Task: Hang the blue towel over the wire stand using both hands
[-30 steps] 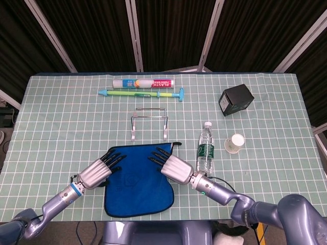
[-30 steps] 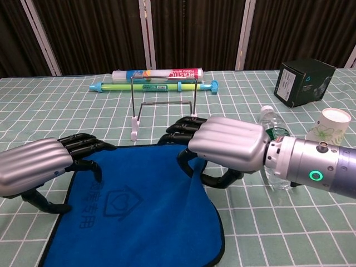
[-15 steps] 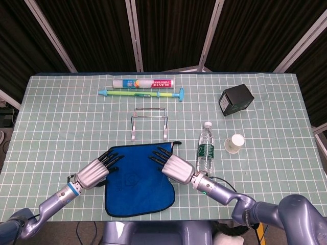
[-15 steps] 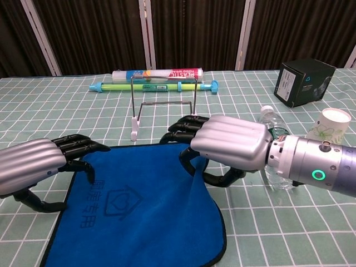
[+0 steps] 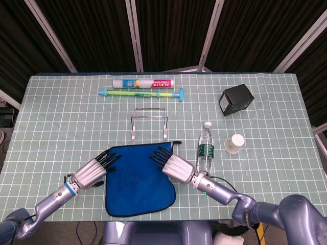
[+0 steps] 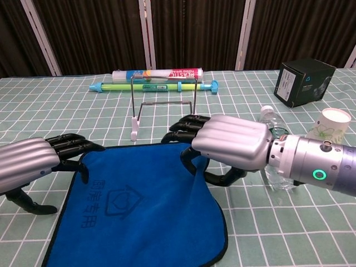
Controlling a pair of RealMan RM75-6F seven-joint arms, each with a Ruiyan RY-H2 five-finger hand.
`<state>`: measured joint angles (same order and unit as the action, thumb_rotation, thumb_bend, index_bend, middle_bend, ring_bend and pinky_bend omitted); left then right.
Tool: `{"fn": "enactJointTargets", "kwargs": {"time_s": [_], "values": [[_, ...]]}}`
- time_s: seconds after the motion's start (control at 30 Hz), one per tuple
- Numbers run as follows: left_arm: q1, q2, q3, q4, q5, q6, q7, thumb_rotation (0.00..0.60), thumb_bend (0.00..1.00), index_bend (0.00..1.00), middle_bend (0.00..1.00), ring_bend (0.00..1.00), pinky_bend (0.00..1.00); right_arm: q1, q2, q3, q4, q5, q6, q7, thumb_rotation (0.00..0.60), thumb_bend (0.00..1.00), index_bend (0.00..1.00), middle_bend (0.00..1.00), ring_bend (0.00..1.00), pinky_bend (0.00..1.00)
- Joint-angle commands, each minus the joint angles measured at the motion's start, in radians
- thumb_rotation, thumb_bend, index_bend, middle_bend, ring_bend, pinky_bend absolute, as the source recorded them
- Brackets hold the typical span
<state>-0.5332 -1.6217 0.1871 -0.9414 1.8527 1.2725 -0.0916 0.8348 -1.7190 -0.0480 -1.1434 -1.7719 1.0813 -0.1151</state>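
The blue towel (image 5: 137,179) (image 6: 139,208) lies mostly flat on the checked cloth near the table's front edge. My left hand (image 5: 91,172) (image 6: 30,166) rests at its far left corner, fingers spread, and one fingertip touches the towel's edge. My right hand (image 5: 171,163) (image 6: 229,142) sits over the far right corner with fingers curved down onto the cloth and thumb low beside the edge. It pinches the towel's right edge and lifts it a little. The wire stand (image 5: 148,122) (image 6: 163,104) stands upright just beyond the towel, between the two hands.
A water bottle (image 5: 205,147) lies right beside my right forearm, with a paper cup (image 5: 235,143) past it. A black box (image 5: 236,99) sits far right. A plastic-wrap roll (image 5: 144,82) and a green-blue tube (image 5: 141,93) lie behind the stand.
My left hand has slid slightly left, still at the towel's far left corner. The right hand and the towel have barely moved.
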Motion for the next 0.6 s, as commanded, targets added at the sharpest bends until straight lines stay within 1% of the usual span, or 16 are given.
{"fn": "enactJointTargets", "kwargs": {"time_s": [0.03,0.17,0.6], "values": [[0.001,0.001,0.004,0.001,-0.003,-0.002,0.001,0.6,0.14,0.36,0.0,0.0,0.0,-0.001,0.001,-0.001,-0.003,-0.001,0.001,-0.003,0.6,0.5,0.63,0.08,0.0,0.0],[0.001,0.0,0.008,0.004,-0.001,0.0,0.012,0.6,0.14,0.36,0.0,0.0,0.0,-0.001,0.004,-0.002,-0.009,-0.004,0.001,-0.01,0.6,0.49,0.63,0.08,0.0,0.0],[-0.02,-0.036,-0.011,0.003,-0.015,-0.02,0.03,0.6,0.14,0.36,0.0,0.0,0.0,-0.007,0.015,-0.003,-0.026,-0.004,0.004,-0.018,0.6,0.5,0.63,0.08,0.0,0.0]]}}
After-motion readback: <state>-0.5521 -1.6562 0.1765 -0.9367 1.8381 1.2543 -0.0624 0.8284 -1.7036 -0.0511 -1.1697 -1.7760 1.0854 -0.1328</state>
